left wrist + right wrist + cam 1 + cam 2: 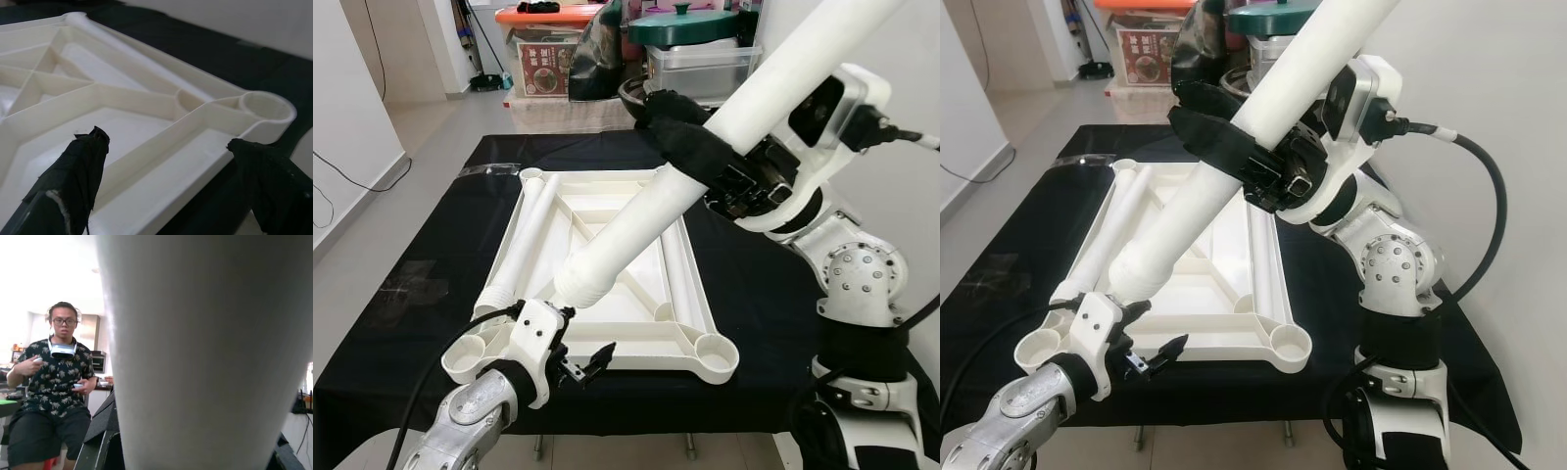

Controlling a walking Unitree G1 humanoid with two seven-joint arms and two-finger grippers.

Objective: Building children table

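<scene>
An upturned white plastic tabletop (641, 354) lies on the black-covered table (764, 294), with round leg sockets at its corners (715, 348). My right gripper (675, 132) is shut on a thick white table leg (636, 220) and holds it slanted. The leg's lower end (582, 279) is over the front-left part of the tabletop; contact cannot be told. In the right wrist view the leg (205, 357) stands close up. A second leg (524, 240) lies along the tabletop's left side. My left gripper (587, 364) is open at the front edge, with a corner socket (266, 105) ahead of it.
Storage boxes (705, 59) and an orange-lidded bin (548, 49) stand behind the table. A white wall runs along the right, and open floor (372, 196) along the left. A person (56, 396) holding controllers faces the table in the right wrist view.
</scene>
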